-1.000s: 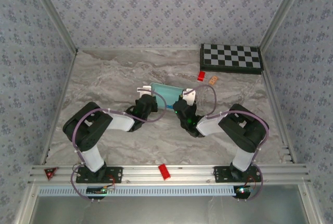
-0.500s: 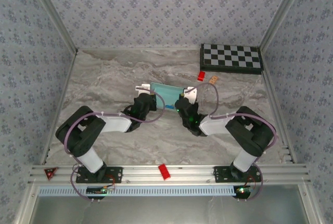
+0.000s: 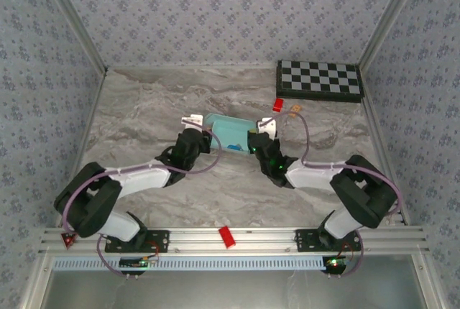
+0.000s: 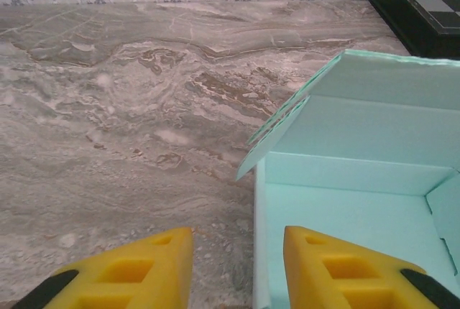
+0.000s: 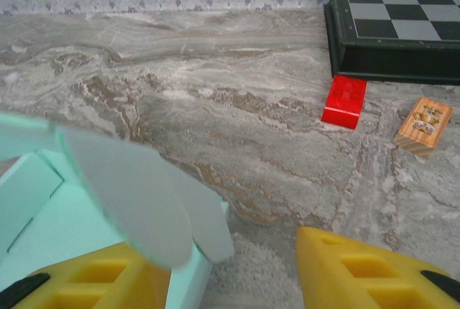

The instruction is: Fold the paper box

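Standing half-formed on the tabletop [image 3: 144, 108], the pale blue-green paper box [image 3: 228, 131] shows raised walls and loose flaps. The left end effector [image 4: 237, 241] and the right end effector [image 5: 230, 251] straddle its ends, both with fingers parted.

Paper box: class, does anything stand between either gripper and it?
Nothing visible does. The left gripper straddles the left wall of the paper box, and the right gripper straddles its right wall, both with jaws open. A red block and a wooden block lie apart, off to the right, near the checkerboard.
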`<state>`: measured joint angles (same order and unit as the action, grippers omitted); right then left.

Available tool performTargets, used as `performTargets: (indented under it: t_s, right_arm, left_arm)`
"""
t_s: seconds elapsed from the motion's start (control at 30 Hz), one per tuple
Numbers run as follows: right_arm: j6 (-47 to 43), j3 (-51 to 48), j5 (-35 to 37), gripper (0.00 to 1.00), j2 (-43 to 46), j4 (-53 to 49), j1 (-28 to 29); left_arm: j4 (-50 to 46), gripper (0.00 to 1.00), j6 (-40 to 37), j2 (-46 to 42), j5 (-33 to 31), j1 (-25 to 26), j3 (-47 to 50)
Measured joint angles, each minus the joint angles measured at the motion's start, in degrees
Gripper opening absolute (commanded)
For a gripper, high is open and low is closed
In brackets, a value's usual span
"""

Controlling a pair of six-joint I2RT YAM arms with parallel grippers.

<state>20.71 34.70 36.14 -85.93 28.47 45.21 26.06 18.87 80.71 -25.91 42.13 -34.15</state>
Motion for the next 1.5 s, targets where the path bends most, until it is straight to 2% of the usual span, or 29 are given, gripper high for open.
performTargets:
  t_s: [0.17,0.3,0.33,0.5,0.63,0.77,0.83,0.93,1.23,1.5]
  right_arm:
    - [-0.7,-2.95,-4.63,0.51,6.51,-5.25,-1.79]
    - [-1.29,-3.3,-10.19,0.51,12.55,-11.43,-5.27]
    - [-1.57,-3.32,-12.24,0.51,13.97,-12.9,-6.67]
    - [-4.09,-3.06,-26.34,0.51,18.21,-19.58,-16.37]
    - [-8.41,-0.83,-37.62,0.46,17.68,-25.68,-23.04]
    - [-14.05,2.12,-45.75,0.44,16.44,-29.0,-25.55]
    - [-16.57,3.48,-49.4,0.43,15.65,-30.08,-26.16]
    - [-19.02,5.99,-52.92,0.4,13.22,-31.39,-27.1]
    - [-22.14,10.49,-57.81,0.34,5.55,-31.74,-27.71]
    - [-21.59,14.99,-57.86,0.3,0.46,-31.26,-27.1]
  left_arm:
    - [-6.45,0.4,0.07,-6.36,-1.6,-0.83,0.37]
    - [-12.72,0.42,1.97,-9.68,-0.37,-5.99,0.33]
    - [-14.23,0.45,2.08,-10.1,0.72,-7.93,0.28]
    - [-17.59,0.61,-1.22,-10.58,10.36,-15.32,0.24]
    - [-18.64,0.61,-7.06,-8.87,21.42,-20.35,-1.22]
    - [-18.53,0.59,-12.87,-3.28,30.21,-24.13,-5.7]
    - [-18.03,0.55,-16.13,-0.92,35.3,-25.42,-7.26]
    - [-17.2,0.46,-18.23,2.54,39.52,-26.84,-9.38]
    - [-16.96,0.35,-15.65,11.82,43.52,-29.38,-17.29]
    - [-21.16,0.32,-12.46,18.62,45.94,-28.41,-25.53]
